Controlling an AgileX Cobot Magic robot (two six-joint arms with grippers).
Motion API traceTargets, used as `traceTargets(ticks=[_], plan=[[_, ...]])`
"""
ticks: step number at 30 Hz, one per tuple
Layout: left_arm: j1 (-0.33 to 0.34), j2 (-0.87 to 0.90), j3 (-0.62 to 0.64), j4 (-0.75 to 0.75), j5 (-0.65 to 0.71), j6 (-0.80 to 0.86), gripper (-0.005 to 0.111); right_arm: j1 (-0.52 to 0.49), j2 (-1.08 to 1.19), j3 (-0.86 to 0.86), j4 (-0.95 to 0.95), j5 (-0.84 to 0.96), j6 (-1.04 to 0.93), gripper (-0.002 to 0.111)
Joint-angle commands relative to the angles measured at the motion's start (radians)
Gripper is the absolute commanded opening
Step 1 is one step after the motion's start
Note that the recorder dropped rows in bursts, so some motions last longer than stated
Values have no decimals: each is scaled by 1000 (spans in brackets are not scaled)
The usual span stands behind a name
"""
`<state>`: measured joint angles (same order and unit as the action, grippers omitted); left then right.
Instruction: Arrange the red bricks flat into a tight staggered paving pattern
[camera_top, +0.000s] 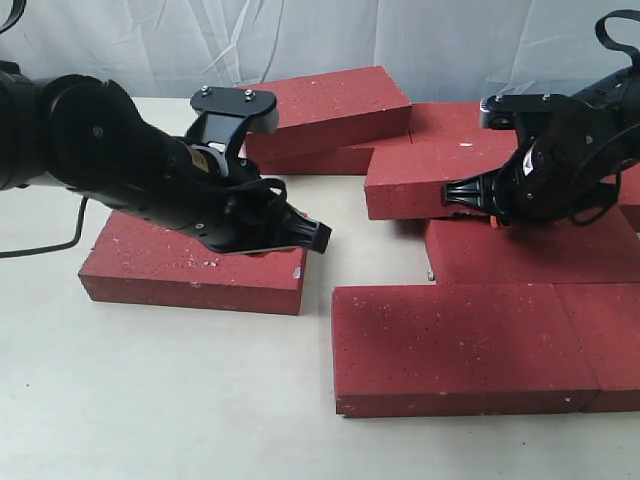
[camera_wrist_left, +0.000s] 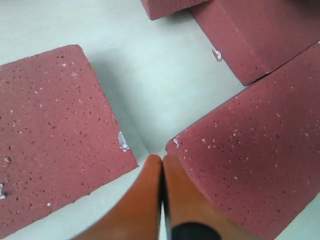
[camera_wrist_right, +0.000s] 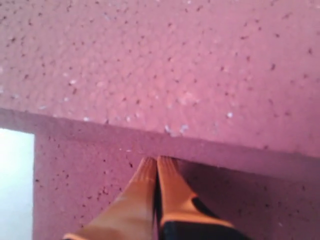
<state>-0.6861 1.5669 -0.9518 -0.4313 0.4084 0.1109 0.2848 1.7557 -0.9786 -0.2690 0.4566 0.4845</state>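
The red bricks (camera_top: 450, 345), mostly flat on the table (camera_top: 150, 420) with one apart at left, are judged heavy, stiff and rough, best pushed at side faces, as the left tool (camera_top: 318, 236) and right tool (camera_top: 452, 192) are pressed together, empty.

Far edge of the lone brick (camera_top: 190, 275) hidden behind the left arm (camera_top: 120, 160); paved bricks (camera_top: 600, 340) cut off at right — right wrist view blurred, the upper brick (camera_wrist_right: 175, 60) overfilling the frame
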Motion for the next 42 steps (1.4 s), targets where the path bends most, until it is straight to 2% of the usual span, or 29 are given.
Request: traceTargets(ticks=[1, 6, 13, 18, 21, 25, 32, 37, 42], plan=[[-4, 0, -5, -11, -60, 1, 0, -5, -1, -4, -15, -89, 33, -1], [-4, 0, -5, -14, -74, 0, 0, -5, -1, -4, -15, -112, 51, -1], [-4, -2, -7, 19, -123, 2, 0, -5, -32, -4, -10, 4, 51, -1], [-4, -2, -58, 66, -107, 1, 0, -5, -127, -4, -10, 59, 51, -1], [26, -2, -105, 66, -76, -2, 0, -5, -186, -4, -25, 59, 51, -1], [104, -2, -171, 62, -12, -2, 0, -5, -239, -6, -75, 57, 51, -1], [214, 0, -217, 68, 45, -2, 0, -5, -244, -65, -155, 128, 51, -1], [250, 15, -221, 68, 66, 0, 0, -5, -244, -121, -187, 162, 51, -1], [257, 77, -260, 61, 119, 0, 0, -12, -244, -163, -219, 205, 51, -1]])
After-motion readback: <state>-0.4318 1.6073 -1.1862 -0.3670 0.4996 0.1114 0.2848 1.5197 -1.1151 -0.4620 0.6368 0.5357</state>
